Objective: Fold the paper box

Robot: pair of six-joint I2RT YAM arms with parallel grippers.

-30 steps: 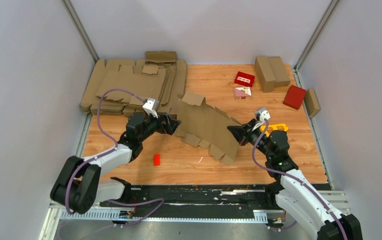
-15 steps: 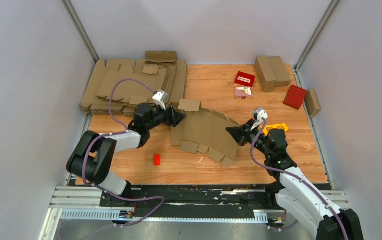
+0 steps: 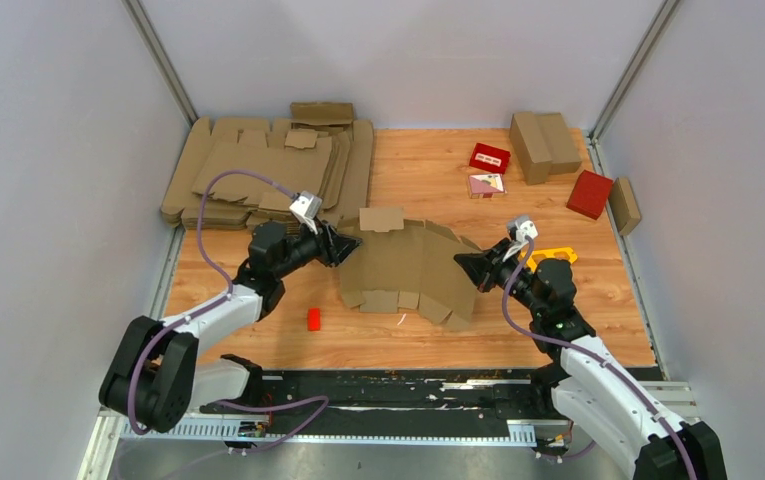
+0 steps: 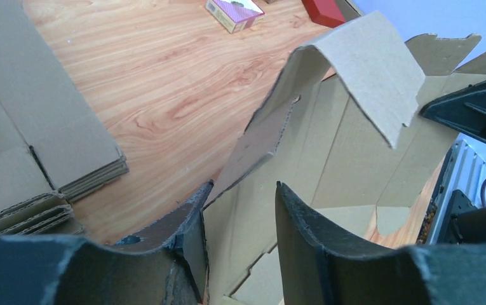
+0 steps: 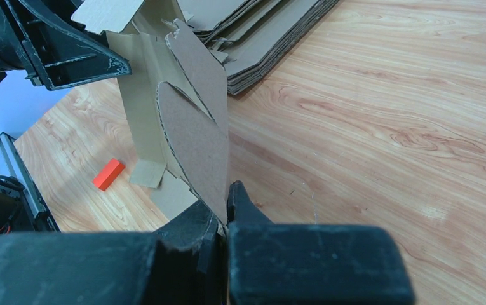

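Observation:
The paper box [image 3: 403,262] is a flat brown cardboard blank with flaps, arched over the table between both arms. My left gripper [image 3: 343,245] is at its left edge. In the left wrist view the jaws of the left gripper [image 4: 244,185] stand apart with the edge of the blank [image 4: 354,140] between them, close against the left finger [image 4: 189,222]. My right gripper [image 3: 460,263] holds the blank's right edge. In the right wrist view the right gripper [image 5: 226,210] is shut on a rounded flap of the blank [image 5: 189,121].
A stack of flat cardboard blanks [image 3: 258,170] lies at the back left. Folded brown boxes [image 3: 543,145], two red boxes [image 3: 490,157] [image 3: 589,193] and a patterned box [image 3: 486,184] sit at the back right. A yellow frame [image 3: 556,257] lies beside the right arm. A small red block [image 3: 313,319] lies near the left arm.
The blank has come down from a steep tilt into a low arch. My left gripper's jaws have narrowed around its left edge. The right gripper has kept its grip.

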